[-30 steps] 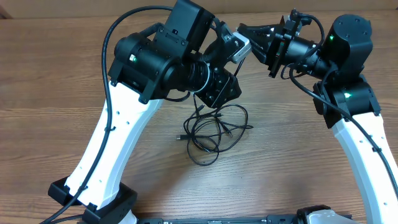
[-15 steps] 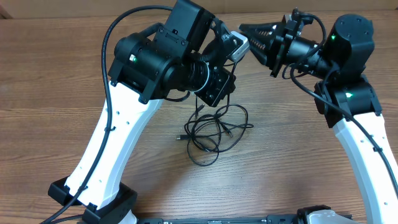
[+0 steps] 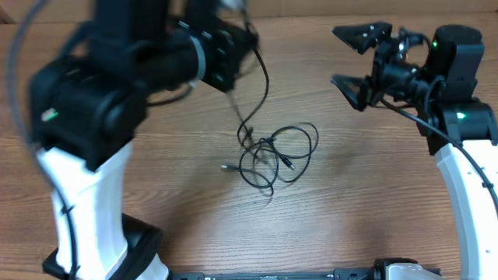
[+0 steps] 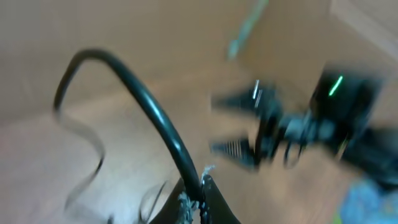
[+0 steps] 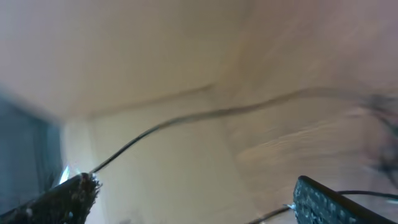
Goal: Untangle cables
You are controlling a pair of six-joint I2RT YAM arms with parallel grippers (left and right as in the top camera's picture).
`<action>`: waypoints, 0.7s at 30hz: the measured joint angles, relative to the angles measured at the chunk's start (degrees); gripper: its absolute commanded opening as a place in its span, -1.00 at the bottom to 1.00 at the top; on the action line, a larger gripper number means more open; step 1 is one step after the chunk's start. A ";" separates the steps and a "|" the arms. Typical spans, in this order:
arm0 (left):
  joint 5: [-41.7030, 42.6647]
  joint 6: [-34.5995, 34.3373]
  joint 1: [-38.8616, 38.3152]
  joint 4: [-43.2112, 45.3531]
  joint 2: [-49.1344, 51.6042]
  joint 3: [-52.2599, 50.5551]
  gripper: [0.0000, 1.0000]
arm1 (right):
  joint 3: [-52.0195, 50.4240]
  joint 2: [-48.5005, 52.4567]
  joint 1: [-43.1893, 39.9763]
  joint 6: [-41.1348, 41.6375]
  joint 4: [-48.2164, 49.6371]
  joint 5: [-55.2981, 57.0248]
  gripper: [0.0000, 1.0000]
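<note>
Change from a second ago: left arm (image 3: 101,101) has swung off centre, out to the left side, and it is motion-blurred in overhead. It was hunched over the cables (image 3: 268,142) with its tool almost touching the right one. Right tool (image 3: 337,56) was shut and pointing at that meeting spot. It has since backed off to the right, and its jaws are spread wide with nothing between them.

Left tool (image 4: 200,198) is clamped tight on one strand (image 3: 263,85). Left wrist view shows the cord pinched right at the fingertips and arching up and away to the left.

Cables lie mid-bench (image 3: 373,202), now fully uncovered and sitting slightly farther from the near edge than before. They are a flat bundle of overlapping loops, stretched a bit more left-right than near-far.

The held strand leaves the bundle's upper-left edge, so it is still attached there. Its long axis runs near-to-far, bowing right on the way up toward the left arm's end.

One plug (image 3: 227,166) sticks out of the bundle to the left, lying on the wood. Wrist views are too blurred to show more.
</note>
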 measured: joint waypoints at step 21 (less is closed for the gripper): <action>-2.21 -7.19 3.13 5.77 -0.24 7.19 -0.91 | 0.00 0.00 -0.87 -2.56 -25.00 23.08 1.00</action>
